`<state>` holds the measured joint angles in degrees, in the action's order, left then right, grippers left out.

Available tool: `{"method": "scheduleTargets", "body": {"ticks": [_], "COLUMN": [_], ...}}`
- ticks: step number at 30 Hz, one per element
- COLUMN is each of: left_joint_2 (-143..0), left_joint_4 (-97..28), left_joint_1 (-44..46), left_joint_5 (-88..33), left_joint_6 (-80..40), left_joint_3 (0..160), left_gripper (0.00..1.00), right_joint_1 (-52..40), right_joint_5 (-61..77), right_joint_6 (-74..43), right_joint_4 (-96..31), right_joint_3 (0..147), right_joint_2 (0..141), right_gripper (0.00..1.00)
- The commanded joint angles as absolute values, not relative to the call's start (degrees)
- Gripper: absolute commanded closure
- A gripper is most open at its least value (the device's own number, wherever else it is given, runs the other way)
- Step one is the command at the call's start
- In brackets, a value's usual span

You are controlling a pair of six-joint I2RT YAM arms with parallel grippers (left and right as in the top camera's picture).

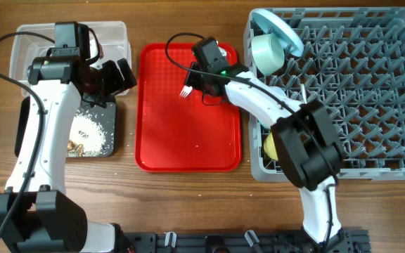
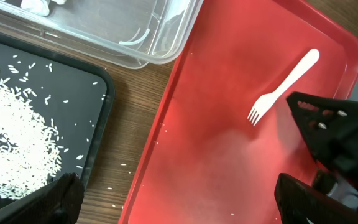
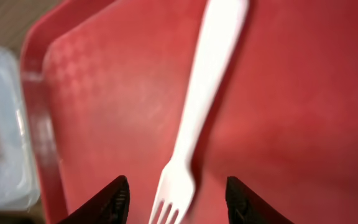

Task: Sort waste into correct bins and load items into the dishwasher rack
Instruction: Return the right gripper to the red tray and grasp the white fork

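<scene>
Beside the large grey plastic grid rack (image 1: 371, 84), the flat red plastic serving tray (image 1: 188, 140) gives you bare floor around the white plastic fork (image 3: 197, 106), which lies near its far rim. Your right gripper (image 3: 178, 196) stands open astride the tines, gripping nothing. Your left gripper (image 2: 179, 194) hangs wide open and empty.

No readable text, no labels, brands or nos. on any obj in view
</scene>
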<state>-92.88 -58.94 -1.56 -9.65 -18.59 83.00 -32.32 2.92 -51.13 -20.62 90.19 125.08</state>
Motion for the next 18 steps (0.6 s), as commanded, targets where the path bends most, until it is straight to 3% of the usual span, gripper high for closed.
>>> {"method": "scheduleTargets", "body": {"ticks": [1,8,18], "left_joint_2": [-92.47,-92.47,-92.47], "left_joint_4": [-58.78,-58.78,-58.78], "left_joint_1": [-1.74,-1.74,-1.74], "left_joint_5": [-9.32,-9.32,-9.32], "left_joint_6": [-18.68,-18.68,-18.68], "left_joint_3": [83.85,83.85,83.85], "left_gripper": [0.00,0.00,0.00], "right_joint_1": [-32.29,-32.29,-32.32], "right_joint_5": [0.84,-0.60,1.37], "right_joint_6": [-56.25,-61.06,-63.20], "right_joint_4": [-19.27,-16.58,-14.41], "right_joint_3": [90.32,90.32,90.32], "right_joint_2": [127.74,130.04,132.68], "right_gripper": [0.52,0.58,0.75]}}
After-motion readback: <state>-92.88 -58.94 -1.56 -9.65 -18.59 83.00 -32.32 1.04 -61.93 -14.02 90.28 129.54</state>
